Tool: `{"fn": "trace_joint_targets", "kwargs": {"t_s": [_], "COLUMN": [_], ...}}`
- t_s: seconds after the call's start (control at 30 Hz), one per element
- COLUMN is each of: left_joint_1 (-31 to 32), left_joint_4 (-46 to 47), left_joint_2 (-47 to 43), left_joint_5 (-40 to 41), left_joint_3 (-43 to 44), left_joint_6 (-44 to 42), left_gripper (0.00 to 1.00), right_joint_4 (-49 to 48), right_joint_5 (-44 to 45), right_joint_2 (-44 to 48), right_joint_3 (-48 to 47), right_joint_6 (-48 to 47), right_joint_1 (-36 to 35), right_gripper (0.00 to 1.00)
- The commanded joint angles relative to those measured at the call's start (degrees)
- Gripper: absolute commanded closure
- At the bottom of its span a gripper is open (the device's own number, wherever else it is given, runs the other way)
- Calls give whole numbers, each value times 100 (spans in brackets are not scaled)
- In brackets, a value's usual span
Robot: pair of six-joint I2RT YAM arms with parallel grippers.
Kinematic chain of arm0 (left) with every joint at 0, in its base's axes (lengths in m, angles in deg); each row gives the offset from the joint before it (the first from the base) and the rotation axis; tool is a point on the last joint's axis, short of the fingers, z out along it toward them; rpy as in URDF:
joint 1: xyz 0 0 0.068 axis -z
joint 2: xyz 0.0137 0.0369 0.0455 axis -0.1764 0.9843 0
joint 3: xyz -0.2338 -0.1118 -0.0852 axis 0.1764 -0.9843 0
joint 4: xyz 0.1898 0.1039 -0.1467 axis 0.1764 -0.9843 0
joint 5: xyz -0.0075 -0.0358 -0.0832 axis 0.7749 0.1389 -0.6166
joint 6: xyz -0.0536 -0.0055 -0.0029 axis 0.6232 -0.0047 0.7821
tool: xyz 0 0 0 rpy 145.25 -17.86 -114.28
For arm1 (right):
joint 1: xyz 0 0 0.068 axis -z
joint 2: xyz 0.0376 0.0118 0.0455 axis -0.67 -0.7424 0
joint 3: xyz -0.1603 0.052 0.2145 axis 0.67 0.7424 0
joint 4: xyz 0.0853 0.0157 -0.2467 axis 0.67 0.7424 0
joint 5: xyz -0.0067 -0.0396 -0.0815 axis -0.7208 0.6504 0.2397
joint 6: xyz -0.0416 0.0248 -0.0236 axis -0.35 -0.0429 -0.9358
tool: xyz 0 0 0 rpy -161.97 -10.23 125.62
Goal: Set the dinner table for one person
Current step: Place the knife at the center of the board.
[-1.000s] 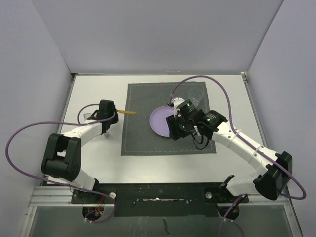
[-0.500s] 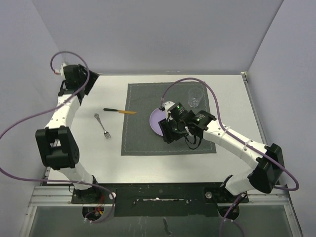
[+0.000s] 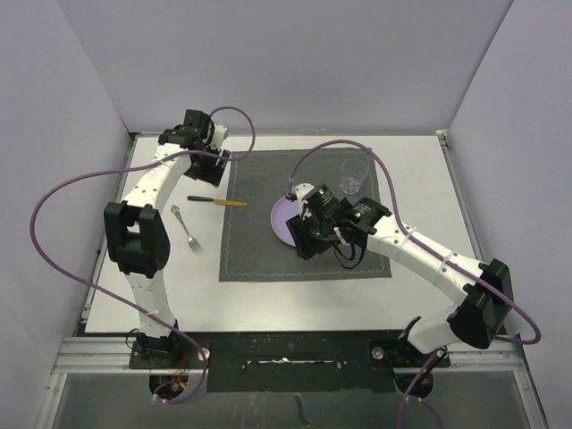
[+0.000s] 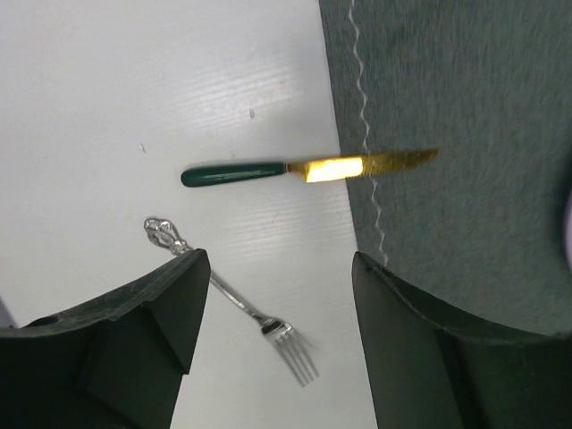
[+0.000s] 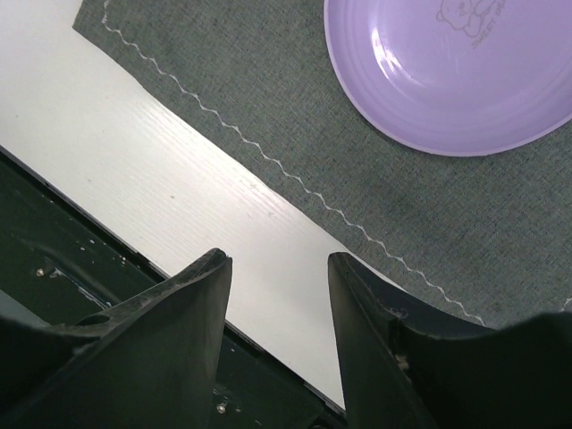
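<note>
left gripper [image 4: 275, 268], right gripper [image 5: 277, 264]: jaws apart, empty | risk: green-handled gold-bladed knife [image 4: 304, 168] straddling dark grey cloth placemat [image 4: 465, 89] edge, likely snagging cloth on pickup

glossy plate [image 5: 447, 80], matt cloth placemat [image 5: 268, 89] (shiny metal fork [image 4: 241, 308]).

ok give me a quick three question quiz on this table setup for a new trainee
1. True or false: the fork lies on the bare dinner table, fully off the placemat.
2. The blade tip of the knife rests on: A the placemat, B the fork, C the bare table only.
3. Fill in: the plate on the placemat is ___ in colour.
Key: 1 true; 2 A; 3 purple.
</note>
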Motion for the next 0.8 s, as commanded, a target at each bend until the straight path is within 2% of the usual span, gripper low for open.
{"fn": "trace_joint_targets", "kwargs": {"t_s": [0.0,0.13,0.3,0.37,0.47,0.57,0.7,0.77], "left_joint_1": [143,189,388,314,223,210,23,28], "left_joint_4": [322,146,-298,-367,-489,-489,-634,-446], "left_joint_2": [-885,-835,-227,-108,-24,95,204,227], "left_joint_5": [653,162,646,592,162,258,-177,-119], "left_joint_3": [-726,-521,219,343,389,285,250,41], "left_joint_6": [-1920,-2920,-4462,-4854,-5219,-5618,-5780,-5899], "left_gripper": [35,31,32,32,32,32,29,29], "right_joint_4": [-59,7,279,335,393,604,818,869], "right_joint_5": [78,115,341,456,480,550,742,747], "right_joint_2": [87,202,394,502,566,496,534,570], "right_joint_3": [252,345,298,325,314,153,8,-17], "right_joint_6": [-58,-38,-71,-81,-98,-139,-132,-130], "right_joint_1": [-19,-8,0,19,118,150,177,193], "right_gripper": [52,53,53,53,52,53,53,53]}}
